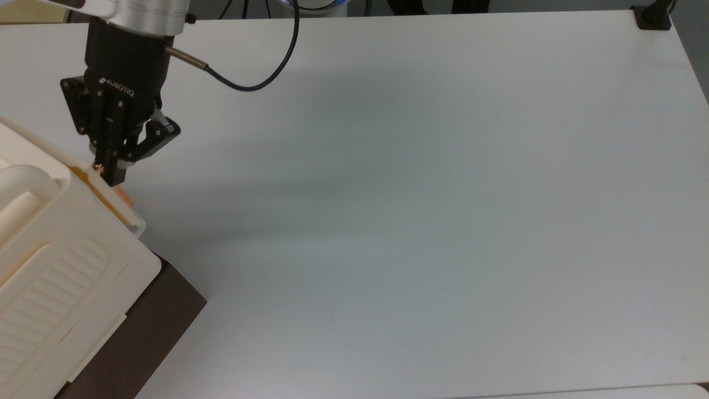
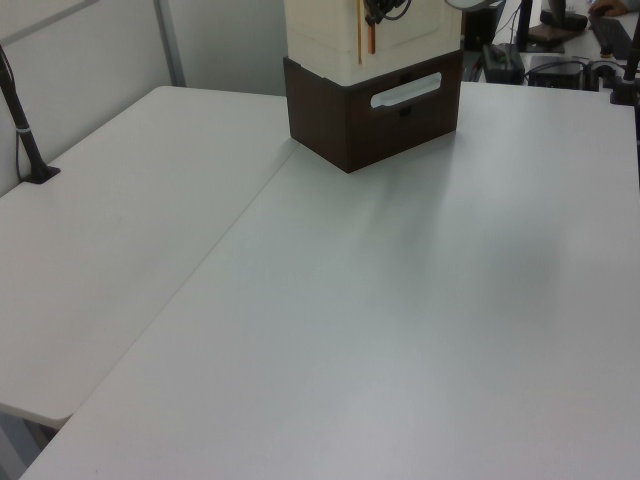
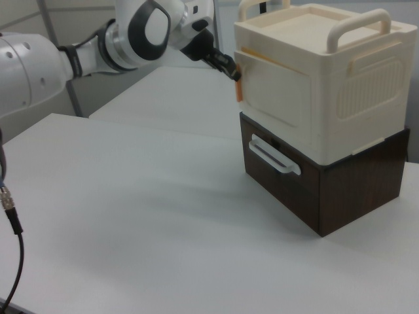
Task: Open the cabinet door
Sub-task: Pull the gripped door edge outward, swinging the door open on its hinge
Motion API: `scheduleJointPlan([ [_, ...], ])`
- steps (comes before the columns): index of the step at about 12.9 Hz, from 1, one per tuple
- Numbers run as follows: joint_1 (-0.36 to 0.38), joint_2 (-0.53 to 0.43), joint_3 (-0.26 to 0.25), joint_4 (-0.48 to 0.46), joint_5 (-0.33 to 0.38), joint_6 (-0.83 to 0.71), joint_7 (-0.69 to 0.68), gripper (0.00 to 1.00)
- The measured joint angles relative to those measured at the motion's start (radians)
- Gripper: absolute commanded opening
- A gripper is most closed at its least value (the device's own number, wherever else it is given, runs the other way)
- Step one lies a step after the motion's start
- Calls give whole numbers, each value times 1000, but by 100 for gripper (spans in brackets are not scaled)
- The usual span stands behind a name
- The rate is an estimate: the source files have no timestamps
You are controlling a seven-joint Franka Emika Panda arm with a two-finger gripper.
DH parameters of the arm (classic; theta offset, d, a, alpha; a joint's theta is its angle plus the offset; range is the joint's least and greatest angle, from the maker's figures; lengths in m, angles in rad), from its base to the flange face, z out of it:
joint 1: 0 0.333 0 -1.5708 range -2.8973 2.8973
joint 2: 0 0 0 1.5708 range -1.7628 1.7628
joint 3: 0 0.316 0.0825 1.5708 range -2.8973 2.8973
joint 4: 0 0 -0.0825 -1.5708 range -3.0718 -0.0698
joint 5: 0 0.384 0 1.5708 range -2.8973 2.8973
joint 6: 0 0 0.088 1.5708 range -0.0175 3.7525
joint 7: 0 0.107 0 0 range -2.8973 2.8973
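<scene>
— Where's the cabinet (image 3: 327, 85)?
— Cream box with a thick handle, sitting on a dark brown drawer unit (image 3: 321, 190) at the far right of the white table (image 3: 131, 216) in the right view; bottom left corner in the top view.
— And the cabinet door (image 3: 275, 98)?
— On the cabinet's front face, cracked open slightly at its free edge: tan-orange edge (image 1: 113, 202) showing in a thin gap in the top view, orange strip at the left side of the door in the right view.
— Gripper (image 1: 108, 169)?
— At the door's free edge, fingers pressed together, pinching the thin orange strip.
— Anything else?
— Black cable (image 1: 249, 83) looping off the wrist over the table.
</scene>
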Motion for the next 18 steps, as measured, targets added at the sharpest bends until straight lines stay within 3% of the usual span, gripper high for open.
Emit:
scheduleJointPlan([
  [1, 2, -15, 2, -7, 15, -32, -13, 31],
  [2, 6, -31, 2, -15, 32, -66, -35, 99],
  [7, 46, -110, 6, -67, 169, -421, -195, 100],
  [10, 86, -161, 11, -66, 222, -526, -236, 100],
  [14, 85, -177, 11, -37, 241, -477, -238, 100],
  [18, 73, -177, 7, -16, 245, -253, -204, 100],
])
